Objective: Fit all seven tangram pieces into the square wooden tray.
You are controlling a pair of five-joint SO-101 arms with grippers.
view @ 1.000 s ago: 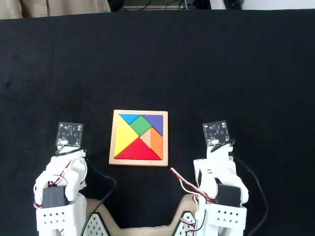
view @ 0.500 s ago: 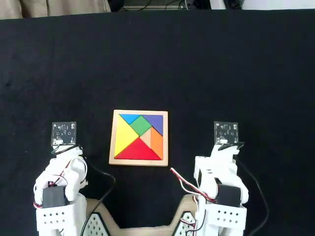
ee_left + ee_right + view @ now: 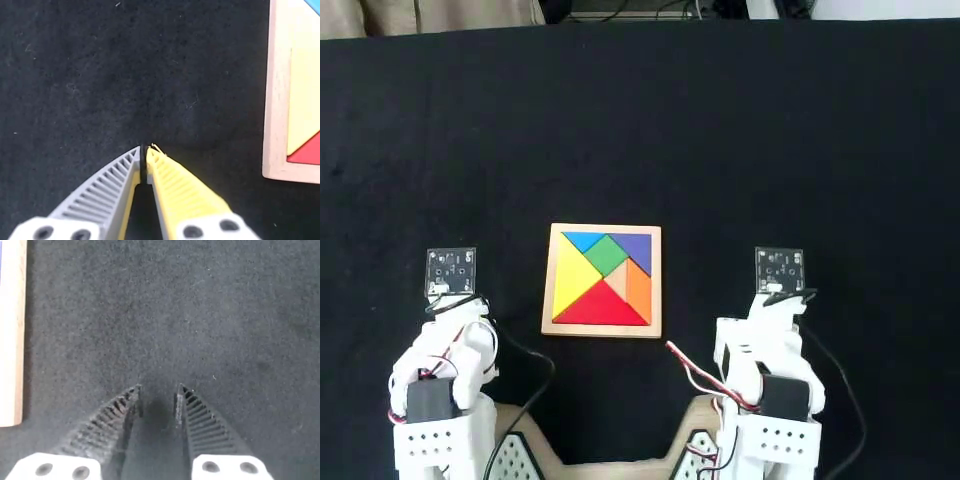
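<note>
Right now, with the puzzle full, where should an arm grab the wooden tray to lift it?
Probably the wooden tray by its left rim, coming in low from the side of the left gripper and pinching its thickness. It lies flat and the pieces fill it, leaving no gap inside the rim for jaws.

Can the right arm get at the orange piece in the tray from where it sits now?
Probably yes. The right gripper hangs over black cloth beside the tray, jaws slightly apart. Nothing lies between it and the orange piece on the tray's near side.
</note>
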